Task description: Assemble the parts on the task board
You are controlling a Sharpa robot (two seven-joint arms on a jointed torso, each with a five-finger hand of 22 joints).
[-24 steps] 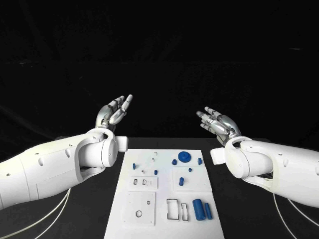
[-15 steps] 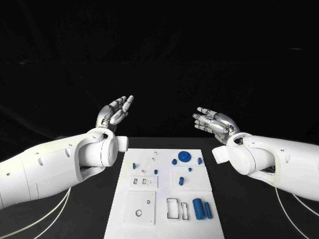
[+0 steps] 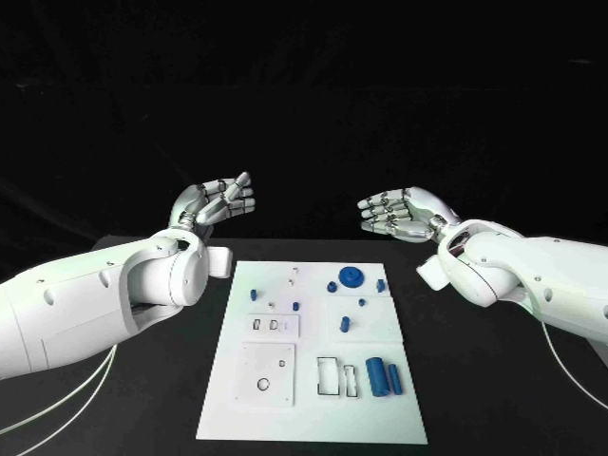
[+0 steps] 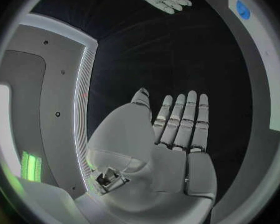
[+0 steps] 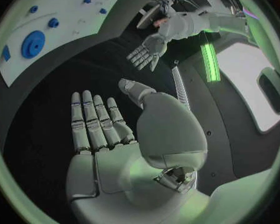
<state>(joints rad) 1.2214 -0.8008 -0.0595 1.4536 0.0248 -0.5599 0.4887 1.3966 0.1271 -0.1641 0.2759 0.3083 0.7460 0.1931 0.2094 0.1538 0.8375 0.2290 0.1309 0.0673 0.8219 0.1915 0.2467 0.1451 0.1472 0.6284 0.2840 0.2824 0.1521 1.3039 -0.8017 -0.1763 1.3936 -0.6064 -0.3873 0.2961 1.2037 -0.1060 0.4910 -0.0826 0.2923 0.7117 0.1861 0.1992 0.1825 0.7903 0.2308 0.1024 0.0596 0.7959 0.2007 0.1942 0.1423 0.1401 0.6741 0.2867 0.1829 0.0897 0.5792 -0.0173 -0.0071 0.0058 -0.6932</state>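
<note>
Both hands are up in the air past the far end of the white task board (image 3: 318, 380), and neither one holds anything. The left hand (image 3: 217, 200) is at about 11 o'clock from the board and the right hand (image 3: 403, 215) is at about 1 o'clock. On each hand the fingers (image 4: 189, 118) lie partly bent and side by side, with the thumb a little apart, and nothing is between them. The blue parts all lie on the board, on the black worktop (image 3: 483, 380), so they are below the hands and back toward the robot. The big round blue part (image 3: 351, 276) sits near the far edge, closer to the right hand. The fat blue cylinder (image 3: 377, 376) lies near the close edge at about 5 o'clock on the board, and its long side runs from 12 to 6 o'clock. I think the right hand is the nearer one to most of the blue parts, and it would have to come down and pull back to reach them
</note>
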